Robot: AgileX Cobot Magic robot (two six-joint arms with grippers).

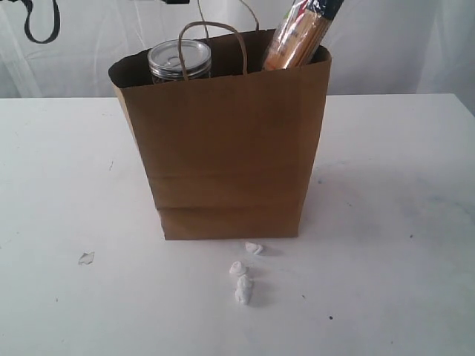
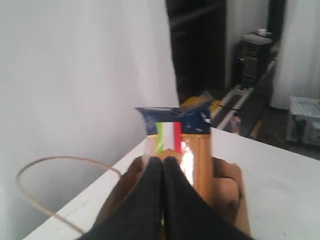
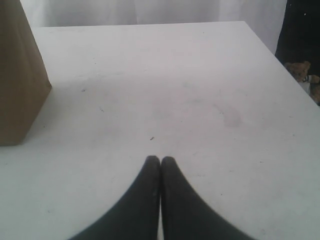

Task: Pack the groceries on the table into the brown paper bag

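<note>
Upright on the table (image 1: 67, 185), mouth gaping upward: the brown paper bag (image 1: 226, 163), flat base down so as to take things lowered from above. Inside, toward the left of the bag's mouth, the clear jar (image 1: 180, 61), lid showing just over the rim, probably resting on whatever lies beneath. At the bag's right corner, the long spaghetti packet (image 1: 297, 37), poking well above the rim and leaning outward, seemingly too long to sink in, hence slanted against the bag's wall. Arching over the mouth between jar and packet, the twisted paper handles (image 1: 211, 24).

To the left and higher than the bag's mouth, the left gripper (image 2: 163, 162), jaws pressed together with nothing between them, tips pointing toward the packet's blue header but not clamped on it. Off to the bag's right, low over the table, the right gripper (image 3: 160, 162), likewise closed and empty, held away from the bag, presumably to leave the other arm room.

In front of the bag, near its base, a few white crumpled scraps (image 1: 245, 282). Farther off to the bag's front left, one small pale scrap (image 1: 86, 258). No can, carton, pouch or spice jar seen around the bag, so possibly down inside. Judged close to finished, with perhaps a nudge left to seat the packet deeper.
</note>
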